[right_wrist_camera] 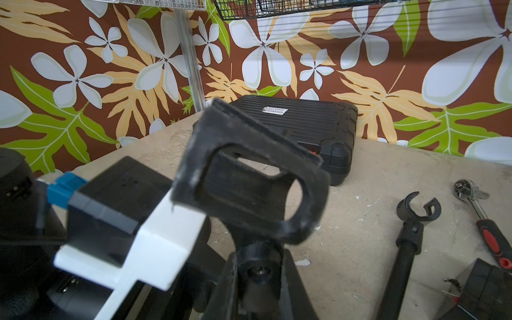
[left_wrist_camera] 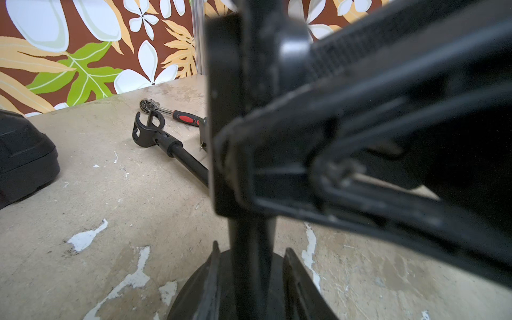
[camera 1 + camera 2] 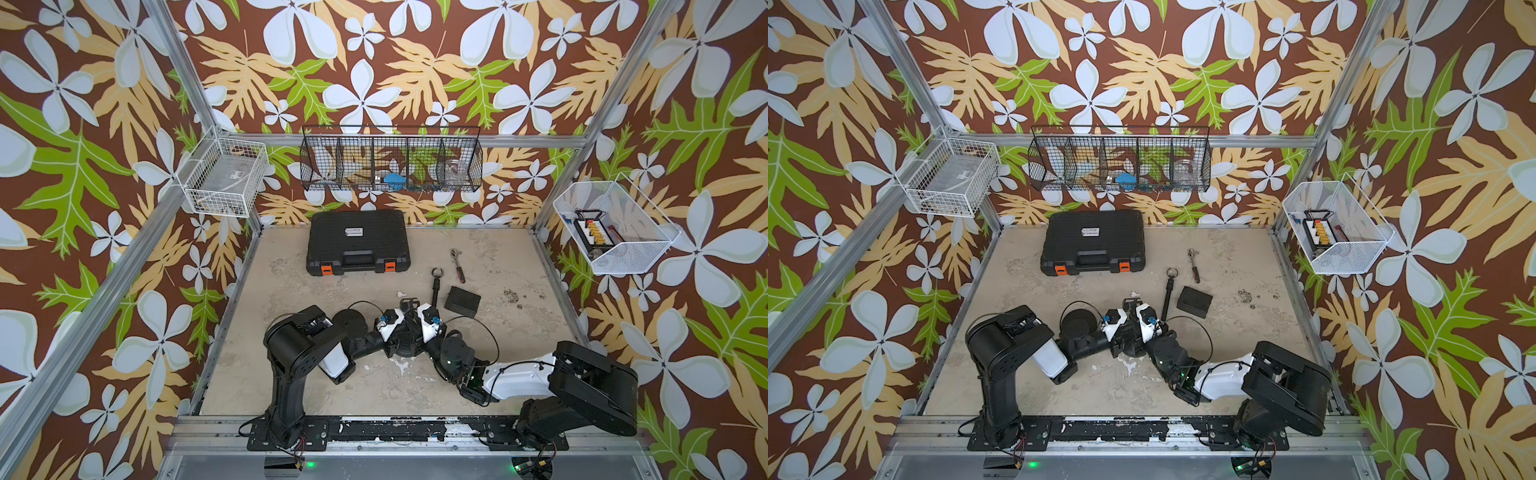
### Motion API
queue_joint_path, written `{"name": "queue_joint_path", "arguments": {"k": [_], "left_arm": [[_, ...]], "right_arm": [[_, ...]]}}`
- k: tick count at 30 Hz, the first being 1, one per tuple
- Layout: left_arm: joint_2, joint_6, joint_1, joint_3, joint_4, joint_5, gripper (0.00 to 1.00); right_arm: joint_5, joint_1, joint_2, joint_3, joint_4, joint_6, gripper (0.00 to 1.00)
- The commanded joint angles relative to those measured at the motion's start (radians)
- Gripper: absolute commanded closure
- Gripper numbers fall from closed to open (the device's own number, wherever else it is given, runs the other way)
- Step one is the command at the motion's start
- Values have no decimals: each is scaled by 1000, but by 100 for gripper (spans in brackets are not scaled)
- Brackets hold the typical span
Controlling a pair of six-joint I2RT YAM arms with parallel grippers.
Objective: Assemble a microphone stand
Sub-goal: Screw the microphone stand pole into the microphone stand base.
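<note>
The microphone stand's round black base (image 2: 182,302) sits on the table with its pole (image 2: 253,277) upright. Both arms meet over it in both top views. My left gripper (image 2: 251,248) straddles the low part of the pole, open, with a small gap on each side. My right gripper (image 1: 260,257) is shut on the pole higher up. Seen from above, the left gripper (image 3: 404,316) and right gripper (image 3: 415,311) hide most of the base (image 3: 405,353). A black boom rod with a clip (image 3: 435,286) lies loose on the table just behind them.
A ratchet wrench with a red grip (image 3: 458,266) and a small black box (image 3: 462,300) lie right of the boom rod. A closed black tool case (image 3: 358,242) stands at the back. Wire baskets (image 3: 390,162) hang on the walls.
</note>
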Motion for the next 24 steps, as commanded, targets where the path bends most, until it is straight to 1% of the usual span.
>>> {"name": "queue_joint_path", "arguments": {"k": [1, 4, 7, 10, 12, 13, 15, 16, 18, 21, 24], "left_arm": [[-1, -2, 2, 1, 17, 5, 68], [1, -6, 2, 5, 17, 15, 77], [6, -5, 2, 8, 14, 11, 87], [17, 0, 2, 9, 12, 6, 91], [24, 0, 2, 9, 13, 8, 93], [26, -1, 2, 9, 13, 6, 93], [31, -5, 2, 9, 20, 9, 94], [32, -5, 3, 8, 22, 9, 94], [31, -6, 2, 3, 29, 4, 95], [30, -5, 2, 3, 28, 0, 94], [33, -5, 2, 4, 27, 1, 95]], "right_arm": [[37, 5, 7, -2, -71, 3, 100], [41, 11, 10, 1, -69, 5, 100], [14, 12, 13, 1, -64, 4, 100], [-51, 10, 2, -2, -57, -23, 89], [-128, -7, -22, -8, -71, -42, 77], [-171, -19, -38, -14, -78, -48, 72], [-303, -71, -78, -38, -85, -50, 57], [-355, -91, -101, -48, -92, -59, 52], [-500, -154, -148, -74, -104, -87, 44], [-729, -251, -200, -97, -135, -133, 41], [-915, -347, -212, -98, -159, -159, 41]]}}
